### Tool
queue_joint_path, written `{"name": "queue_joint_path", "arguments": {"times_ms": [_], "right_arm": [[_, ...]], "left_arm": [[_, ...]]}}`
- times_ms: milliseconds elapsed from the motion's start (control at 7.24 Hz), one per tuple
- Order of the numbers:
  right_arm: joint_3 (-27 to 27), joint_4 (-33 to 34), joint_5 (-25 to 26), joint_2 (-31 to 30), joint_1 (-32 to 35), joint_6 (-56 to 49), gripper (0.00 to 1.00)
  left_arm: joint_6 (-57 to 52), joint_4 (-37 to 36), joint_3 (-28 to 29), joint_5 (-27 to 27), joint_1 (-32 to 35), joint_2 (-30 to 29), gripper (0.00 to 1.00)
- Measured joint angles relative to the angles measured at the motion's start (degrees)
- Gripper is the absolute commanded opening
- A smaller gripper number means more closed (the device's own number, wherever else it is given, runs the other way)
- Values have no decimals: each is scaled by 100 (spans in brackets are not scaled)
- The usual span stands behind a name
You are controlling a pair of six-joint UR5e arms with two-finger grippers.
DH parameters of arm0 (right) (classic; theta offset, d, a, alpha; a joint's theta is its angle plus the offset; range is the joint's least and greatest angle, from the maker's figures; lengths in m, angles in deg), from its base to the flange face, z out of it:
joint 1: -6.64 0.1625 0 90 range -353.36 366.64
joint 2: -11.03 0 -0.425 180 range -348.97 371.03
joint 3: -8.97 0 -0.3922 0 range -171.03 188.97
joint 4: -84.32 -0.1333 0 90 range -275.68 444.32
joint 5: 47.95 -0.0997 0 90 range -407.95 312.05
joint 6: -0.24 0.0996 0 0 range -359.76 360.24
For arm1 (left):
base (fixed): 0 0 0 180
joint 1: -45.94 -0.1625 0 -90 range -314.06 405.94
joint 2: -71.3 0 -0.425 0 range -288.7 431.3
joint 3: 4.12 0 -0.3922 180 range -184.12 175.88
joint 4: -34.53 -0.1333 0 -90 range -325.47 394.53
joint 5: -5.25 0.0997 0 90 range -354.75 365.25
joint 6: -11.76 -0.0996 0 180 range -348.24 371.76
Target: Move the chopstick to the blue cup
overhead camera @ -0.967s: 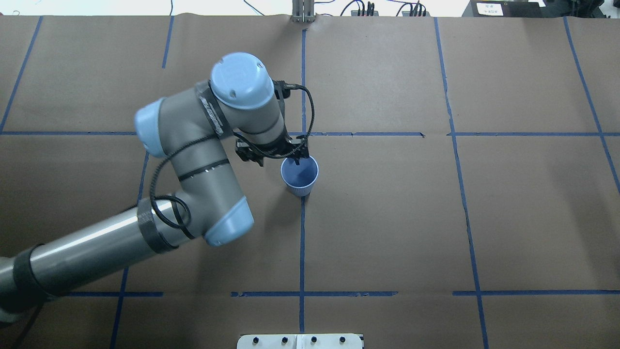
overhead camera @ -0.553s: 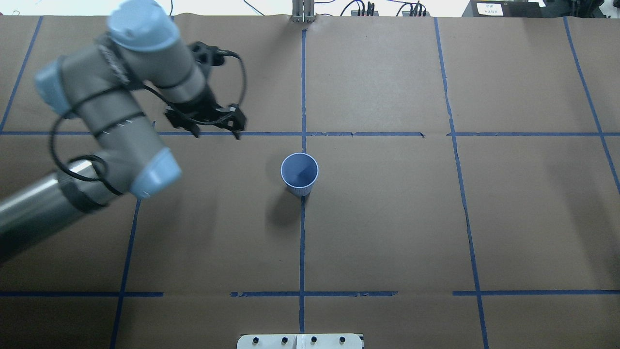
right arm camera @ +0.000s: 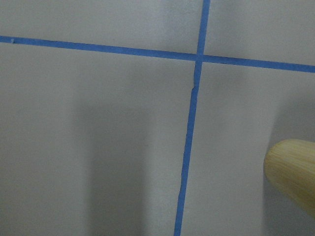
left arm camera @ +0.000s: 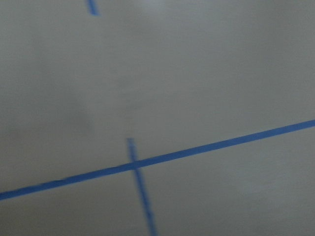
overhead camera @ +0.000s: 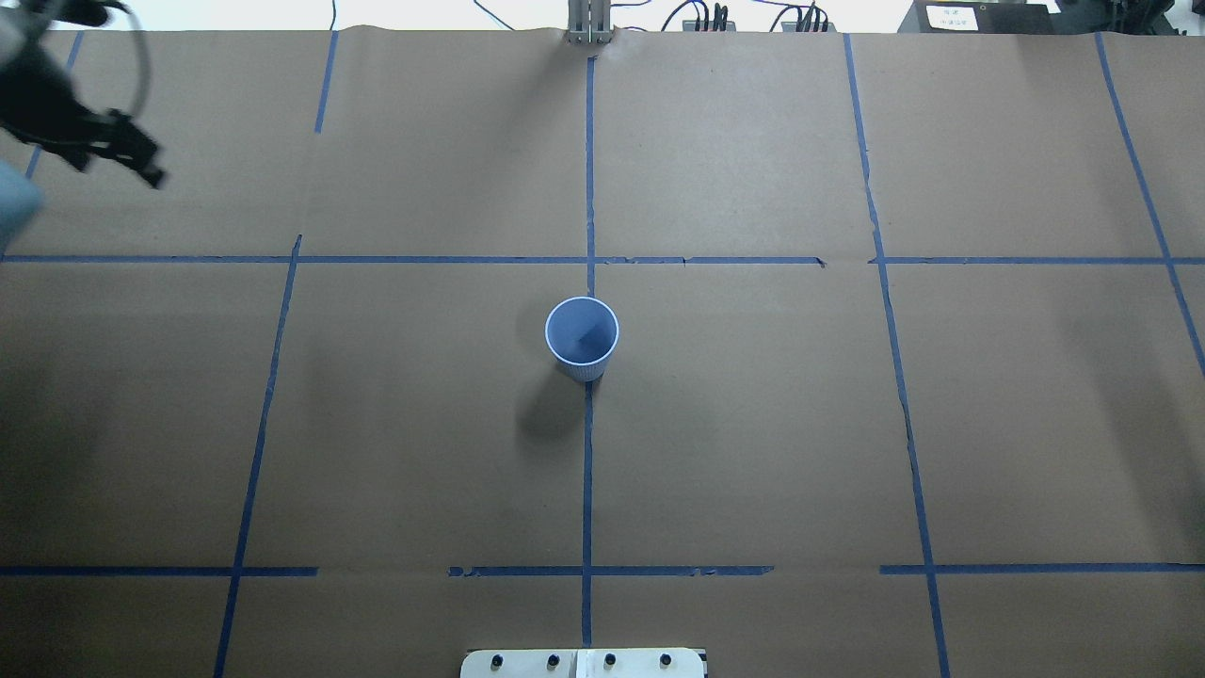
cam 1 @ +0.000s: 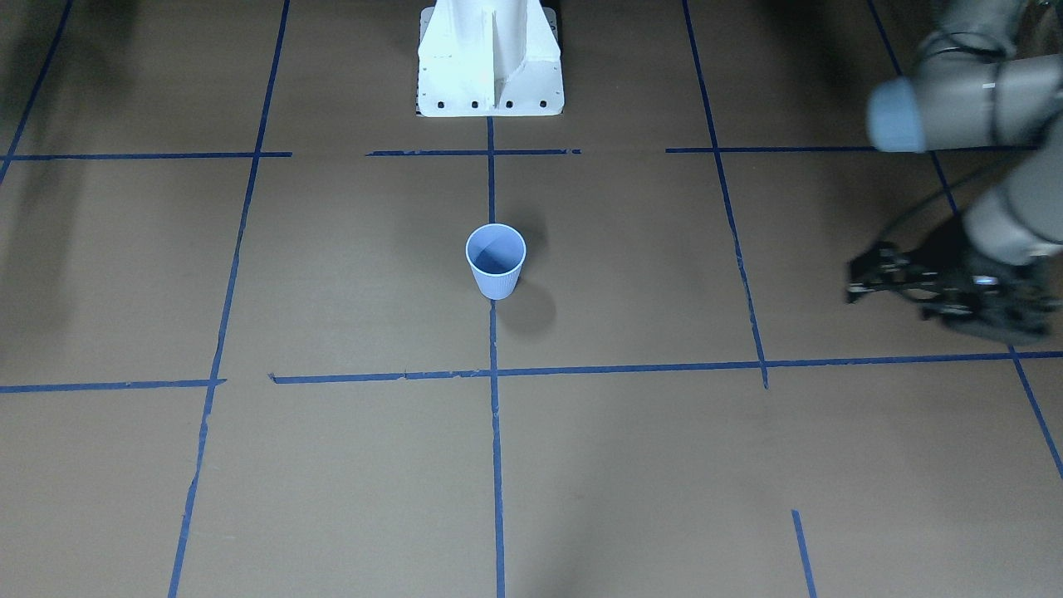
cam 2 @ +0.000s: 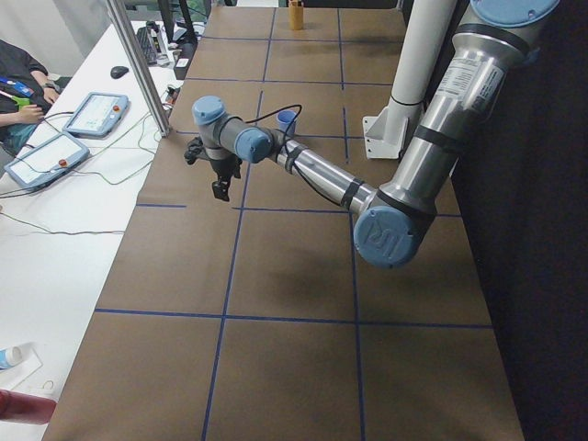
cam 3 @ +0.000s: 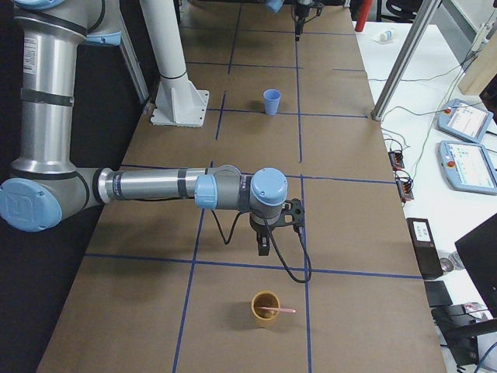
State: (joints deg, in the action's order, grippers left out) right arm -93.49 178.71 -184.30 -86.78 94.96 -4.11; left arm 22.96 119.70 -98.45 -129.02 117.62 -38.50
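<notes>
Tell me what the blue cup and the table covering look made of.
Blue cup: likely paper, matte; fine vertical ribs on its wall, thin pale rim. Table covering: probably brown kraft paper, matte, with a slightly wavy far edge and blue tape lines.

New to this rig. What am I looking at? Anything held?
Two robot arms at a paper-covered table, each ending in a two-finger claw. Two cameras look down on it, one from behind the robot, one facing it; two look from the table's ends; one rides each wrist. The blue cup stands mid-table, empty. The pink chopstick rests in a tan cup near the right claw. The left claw hangs off to its side, open and empty. The right one is open too.
</notes>
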Motion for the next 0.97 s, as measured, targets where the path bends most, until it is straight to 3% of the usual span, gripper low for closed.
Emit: {"name": "queue_joint_path", "arguments": {"times_ms": [414, 829, 967], "right_arm": [[46, 0, 269, 4, 12, -4, 100], [99, -120, 393, -22, 179, 186, 99], [254, -604, 506, -62, 358, 644, 99]], "left_arm": [[-1414, -319, 97, -219, 1335, 1127, 100], [-1496, 353, 86, -272, 1602, 1967, 100], [-1509, 432, 65, -292, 1608, 2011, 100]]}}
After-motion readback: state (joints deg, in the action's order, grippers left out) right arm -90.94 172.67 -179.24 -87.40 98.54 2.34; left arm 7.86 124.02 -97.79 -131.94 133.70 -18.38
